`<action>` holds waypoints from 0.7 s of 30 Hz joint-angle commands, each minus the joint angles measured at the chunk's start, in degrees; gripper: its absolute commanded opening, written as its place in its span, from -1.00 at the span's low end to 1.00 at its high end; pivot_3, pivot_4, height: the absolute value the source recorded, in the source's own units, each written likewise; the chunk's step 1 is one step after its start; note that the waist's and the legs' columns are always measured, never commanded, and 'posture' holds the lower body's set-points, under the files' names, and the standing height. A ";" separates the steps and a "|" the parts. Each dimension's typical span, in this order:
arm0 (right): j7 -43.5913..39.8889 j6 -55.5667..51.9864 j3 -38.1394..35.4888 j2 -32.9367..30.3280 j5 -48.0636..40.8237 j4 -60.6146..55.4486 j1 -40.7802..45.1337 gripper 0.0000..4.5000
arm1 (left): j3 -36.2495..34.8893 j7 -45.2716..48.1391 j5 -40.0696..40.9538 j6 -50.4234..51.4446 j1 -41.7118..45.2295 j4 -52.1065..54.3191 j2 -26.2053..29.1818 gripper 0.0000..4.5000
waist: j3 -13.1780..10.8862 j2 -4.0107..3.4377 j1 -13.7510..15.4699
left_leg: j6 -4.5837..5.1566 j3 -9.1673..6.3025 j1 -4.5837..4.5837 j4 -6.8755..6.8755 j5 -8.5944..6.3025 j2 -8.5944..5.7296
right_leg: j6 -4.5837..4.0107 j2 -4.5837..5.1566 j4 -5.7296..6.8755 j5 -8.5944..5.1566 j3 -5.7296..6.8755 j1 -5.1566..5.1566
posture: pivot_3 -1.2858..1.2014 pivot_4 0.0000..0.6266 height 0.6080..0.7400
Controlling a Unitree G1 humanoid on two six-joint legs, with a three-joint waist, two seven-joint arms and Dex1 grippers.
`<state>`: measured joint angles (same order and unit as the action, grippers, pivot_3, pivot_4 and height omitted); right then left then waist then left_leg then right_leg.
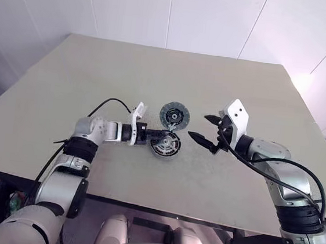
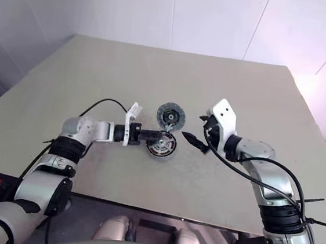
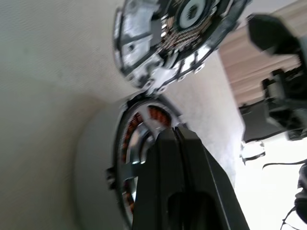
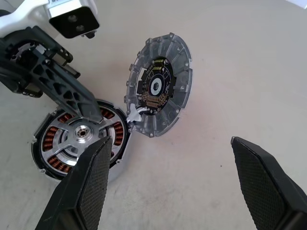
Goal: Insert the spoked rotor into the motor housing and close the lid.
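1. The left gripper [image 4: 93, 115] has its fingers pressed together, tips resting on the silver spoked rotor [image 4: 79, 136], which sits inside the motor housing [image 1: 166, 144] on the table [image 1: 156, 74].
2. The lid [image 4: 158, 91] lies open just beside the housing, apparently joined to it at the rim.
3. The right gripper [image 1: 208, 131] hangs near the lid, jaws spread wide and empty.
4. Risk: if the left fingers drag as they pull away, they could tilt the rotor or shift the housing, so the lid would not seat.

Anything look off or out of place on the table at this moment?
Nothing is spilled or broken. The lid lies off to the side, touching the motor housing, circuit side up. The shut left gripper rests over the housing's spoked face.
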<state>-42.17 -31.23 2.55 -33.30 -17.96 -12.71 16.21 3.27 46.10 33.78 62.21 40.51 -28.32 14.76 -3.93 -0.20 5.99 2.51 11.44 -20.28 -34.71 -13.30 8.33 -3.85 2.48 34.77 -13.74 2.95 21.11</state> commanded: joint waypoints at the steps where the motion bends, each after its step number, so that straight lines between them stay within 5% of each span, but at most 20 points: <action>1: 0.62 0.71 -0.56 0.59 -0.08 -1.37 1.71 1.00 | 5.34 -0.48 -6.04 -2.85 0.79 2.47 2.18 -0.98 | 0.01 -0.01 0.00 | -0.01 0.00 0.06 0.00 -0.01 -0.01 | 0.00 0.01 0.00 0.00 0.00 -0.05 | 0.03 -1.00 1.00; 21: -0.03 0.84 -0.15 0.69 0.68 -1.03 1.94 1.00 | -4.87 3.86 4.45 2.87 0.42 10.45 -0.18 -0.98 | 0.03 -0.05 -0.01 | -0.11 0.00 0.00 0.00 -0.04 0.00 | -0.05 0.02 0.04 -0.02 0.04 0.00 | 0.03 -1.00 1.00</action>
<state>-41.95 -31.19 2.55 -32.29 -17.10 -12.69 17.00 -0.77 49.74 36.73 64.05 40.17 -20.01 14.82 -3.90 -0.25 5.98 2.39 11.44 -20.27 -34.71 -13.34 8.32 -3.90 2.50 34.82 -13.76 2.99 21.10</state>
